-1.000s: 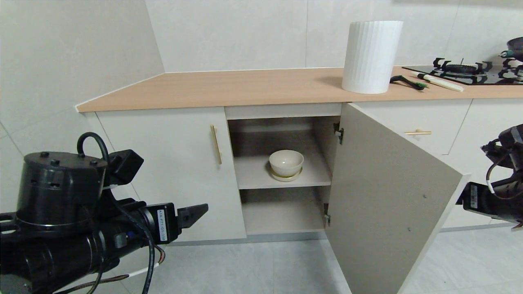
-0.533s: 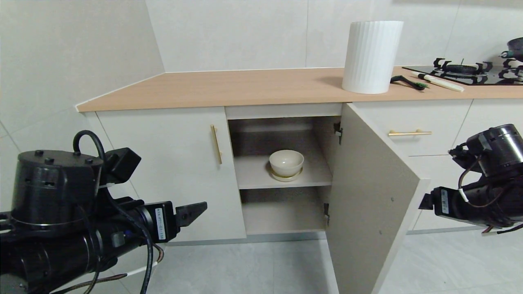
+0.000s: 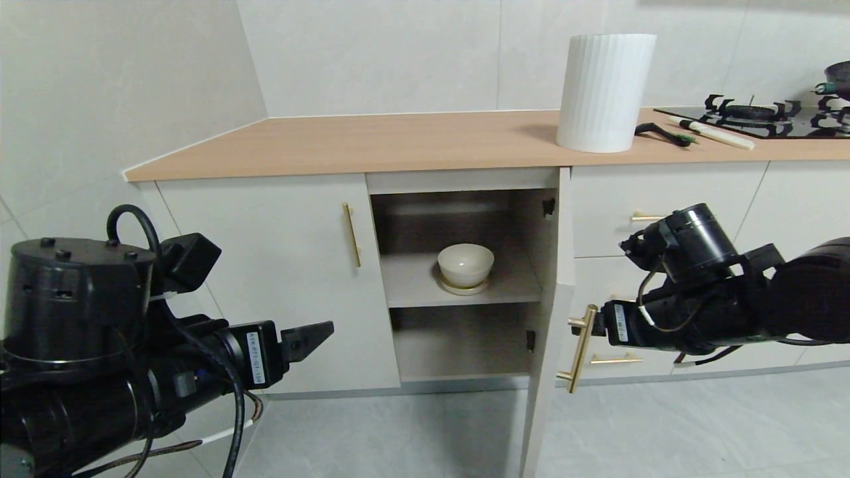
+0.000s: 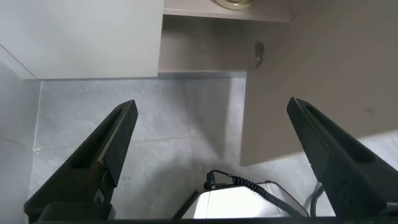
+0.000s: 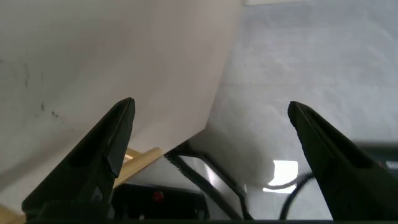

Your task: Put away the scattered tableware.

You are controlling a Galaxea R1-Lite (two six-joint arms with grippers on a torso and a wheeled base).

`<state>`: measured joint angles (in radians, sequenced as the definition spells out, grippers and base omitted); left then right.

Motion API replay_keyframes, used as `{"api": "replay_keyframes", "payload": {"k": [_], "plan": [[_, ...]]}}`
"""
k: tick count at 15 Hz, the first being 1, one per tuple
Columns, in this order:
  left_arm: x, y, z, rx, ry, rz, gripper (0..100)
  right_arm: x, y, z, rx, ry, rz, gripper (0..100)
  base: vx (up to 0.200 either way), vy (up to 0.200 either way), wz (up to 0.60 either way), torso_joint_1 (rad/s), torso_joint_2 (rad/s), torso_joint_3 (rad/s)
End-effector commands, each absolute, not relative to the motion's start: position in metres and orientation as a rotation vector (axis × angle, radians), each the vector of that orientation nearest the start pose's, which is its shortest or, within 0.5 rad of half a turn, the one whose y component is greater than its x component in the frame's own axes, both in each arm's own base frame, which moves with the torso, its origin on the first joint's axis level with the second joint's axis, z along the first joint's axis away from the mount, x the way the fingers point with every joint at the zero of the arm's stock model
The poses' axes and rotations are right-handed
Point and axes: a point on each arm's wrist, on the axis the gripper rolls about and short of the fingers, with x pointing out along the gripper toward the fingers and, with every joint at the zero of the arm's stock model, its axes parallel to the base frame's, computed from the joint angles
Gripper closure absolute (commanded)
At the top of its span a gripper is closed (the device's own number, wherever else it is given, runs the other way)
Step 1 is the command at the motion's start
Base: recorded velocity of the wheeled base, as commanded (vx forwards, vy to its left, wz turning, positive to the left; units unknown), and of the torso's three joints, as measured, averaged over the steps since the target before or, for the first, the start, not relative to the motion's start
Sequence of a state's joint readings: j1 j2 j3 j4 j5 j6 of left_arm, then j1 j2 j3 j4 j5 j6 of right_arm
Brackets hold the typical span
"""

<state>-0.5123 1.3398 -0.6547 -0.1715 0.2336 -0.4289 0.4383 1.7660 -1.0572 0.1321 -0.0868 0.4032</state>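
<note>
Head view: the round, glazed cream bowl (image 3: 465, 263) sits on a saucer (image 3: 463, 287) near the front edge of the cabinet's upper shelf (image 3: 412, 282). The flat laminate door (image 3: 548, 332) stands part-open, edge-on. The right gripper (image 5: 210, 109), jaws spread, is beside the door's slim brass bar handle (image 3: 582, 348). The left gripper (image 4: 211, 106), also spread, hangs low and holds nothing. A hard push could slam the smooth door and rattle the bowl, or 1 finger could snag the bar.

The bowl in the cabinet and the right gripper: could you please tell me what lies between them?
In the head view, the open cabinet door, seen nearly edge-on, stands between the bowl and the right gripper, which is beside the door's gold handle.
</note>
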Motion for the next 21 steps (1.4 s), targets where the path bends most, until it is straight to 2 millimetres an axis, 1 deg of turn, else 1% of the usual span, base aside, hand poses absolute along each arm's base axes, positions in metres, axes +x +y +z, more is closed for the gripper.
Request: {"api": "replay_keyframes", "payload": {"k": [1,3,4,6,8,12,15,18,21], "plan": [[0.180,-0.095,0.190,-0.231,0.527,-0.163,0,0.301,0.156,0.141,0.125,0.907,0.192,0,0.000,0.000,0.00,0.000,0.00,0.000],[0.181,-0.096,0.189,-0.228,0.533,-0.163,0,0.308,0.165,0.132,0.152,0.904,0.238,0,0.000,0.000,0.00,0.000,0.00,0.000],[0.181,-0.096,0.188,-0.228,0.535,-0.163,0,0.313,0.168,0.123,0.172,0.893,0.256,0,0.000,0.000,0.00,0.000,0.00,0.000],[0.182,-0.097,0.187,-0.226,0.539,-0.162,0,0.318,0.171,0.114,0.213,0.874,0.259,0,0.000,0.000,0.00,0.000,0.00,0.000],[0.182,-0.097,0.187,-0.227,0.536,-0.162,0,0.320,0.173,0.112,0.238,0.858,0.256,0,0.000,0.000,0.00,0.000,0.00,0.000],[0.183,-0.097,0.186,-0.226,0.539,-0.162,0,0.325,0.175,0.116,0.294,0.800,0.262,0,0.000,0.000,0.00,0.000,0.00,0.000],[0.183,-0.097,0.184,-0.222,0.546,-0.162,0,0.335,0.178,0.106,0.339,0.764,0.258,0,0.000,0.000,0.00,0.000,0.00,0.000],[0.183,-0.097,0.183,-0.216,0.551,-0.161,0,0.339,0.181,0.102,0.359,0.742,0.264,0,0.000,0.000,0.00,0.000,0.00,0.000],[0.185,-0.098,0.181,-0.212,0.561,-0.159,0,0.340,0.182,0.100,0.376,0.746,0.257,0,0.200,0.000,0.00,0.002,0.00,-0.002]]}}
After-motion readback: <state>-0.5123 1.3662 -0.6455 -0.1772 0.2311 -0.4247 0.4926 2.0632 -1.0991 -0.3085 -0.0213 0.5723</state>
